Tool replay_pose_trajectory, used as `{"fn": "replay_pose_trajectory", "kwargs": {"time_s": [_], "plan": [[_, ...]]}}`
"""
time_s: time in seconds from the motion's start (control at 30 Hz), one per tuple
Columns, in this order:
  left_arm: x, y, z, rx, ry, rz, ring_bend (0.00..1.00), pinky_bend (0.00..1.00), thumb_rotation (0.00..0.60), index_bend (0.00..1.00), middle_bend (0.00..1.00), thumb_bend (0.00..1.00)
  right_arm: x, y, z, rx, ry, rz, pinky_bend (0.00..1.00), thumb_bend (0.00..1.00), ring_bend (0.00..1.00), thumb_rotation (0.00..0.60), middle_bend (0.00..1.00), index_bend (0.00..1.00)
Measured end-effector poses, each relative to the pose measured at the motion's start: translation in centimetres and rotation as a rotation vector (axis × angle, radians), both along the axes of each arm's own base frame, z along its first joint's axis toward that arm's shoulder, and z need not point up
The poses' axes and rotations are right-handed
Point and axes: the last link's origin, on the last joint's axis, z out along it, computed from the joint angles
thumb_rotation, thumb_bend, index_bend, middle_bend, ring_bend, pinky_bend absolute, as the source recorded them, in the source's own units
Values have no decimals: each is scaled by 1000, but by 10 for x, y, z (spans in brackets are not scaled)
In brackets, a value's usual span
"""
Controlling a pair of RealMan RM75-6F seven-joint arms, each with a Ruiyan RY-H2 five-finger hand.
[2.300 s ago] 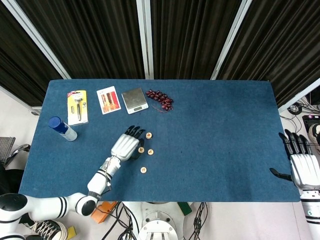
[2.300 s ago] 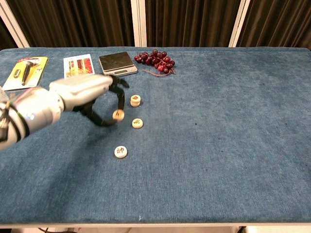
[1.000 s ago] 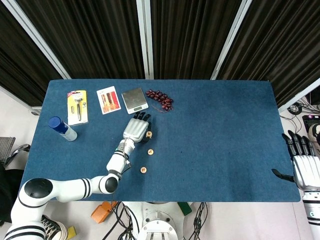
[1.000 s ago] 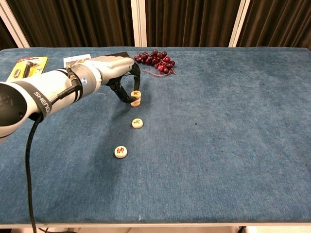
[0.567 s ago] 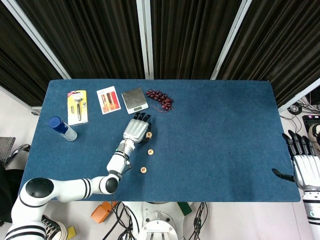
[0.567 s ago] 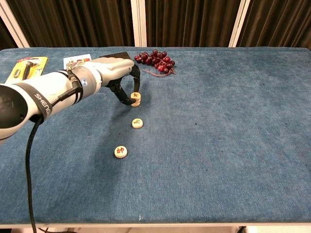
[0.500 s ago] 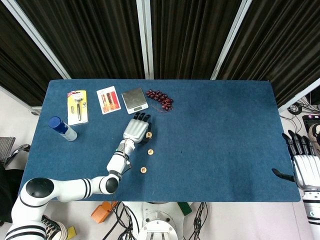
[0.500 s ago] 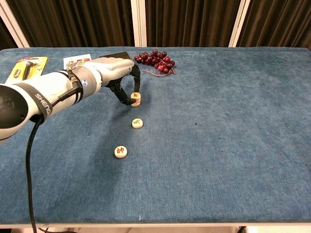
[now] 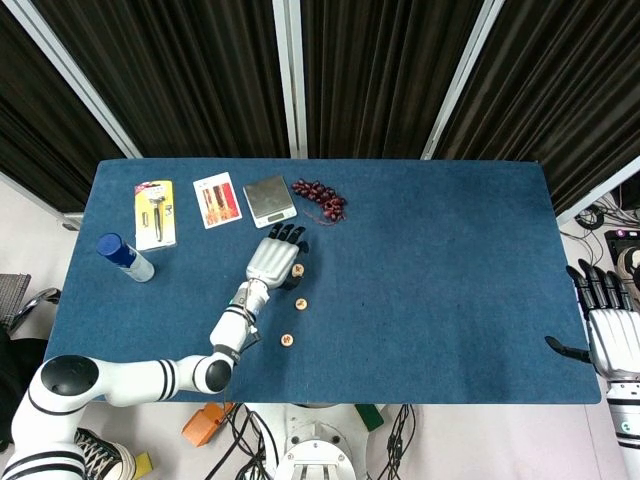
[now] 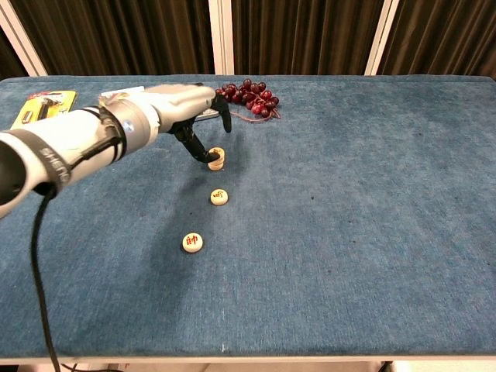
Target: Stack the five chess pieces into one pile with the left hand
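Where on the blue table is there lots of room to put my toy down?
The whole stretch of table between the grapes and the right hand is bare. It is crowded near the left hand, around the pile, two loose pieces and the scale.

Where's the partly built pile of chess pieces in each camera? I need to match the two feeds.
Head view: the pile of round pale wooden chess pieces sits just left of centre, at the white left hand's fingers.
Chest view: the pile lies upper left of centre, below the same hand.
Shared landmark: the bunch of dark red grapes, just beyond the pile in both.
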Motion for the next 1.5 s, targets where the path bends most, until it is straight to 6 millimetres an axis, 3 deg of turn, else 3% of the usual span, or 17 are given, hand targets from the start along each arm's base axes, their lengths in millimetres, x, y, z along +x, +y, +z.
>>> {"fn": "replay_pose_trajectory", "kwargs": {"time_s": [0.2, 0.43, 0.67, 1.5], "plan": [[3, -26, 11, -4, -10, -151, 0, 0, 600, 357, 43, 289, 4, -3, -3, 9, 0, 20, 51, 57, 0, 600, 11, 0], [-1, -52, -2, -49, 32, -238, 0, 0, 600, 362, 43, 277, 3, -1, -5, 10, -3, 21, 49, 56, 0, 600, 9, 0], [-7, -54, -15, -50, 92, -250, 0, 0, 600, 399, 36, 279, 1, 2, -2, 3, -5, 13, 36, 56, 0, 600, 4, 0], [-24, -52, -25, -38, 131, -220, 0, 0, 600, 445, 0, 293, 2, 3, -3, 1, -5, 12, 13, 57, 0, 600, 2, 0]]}}
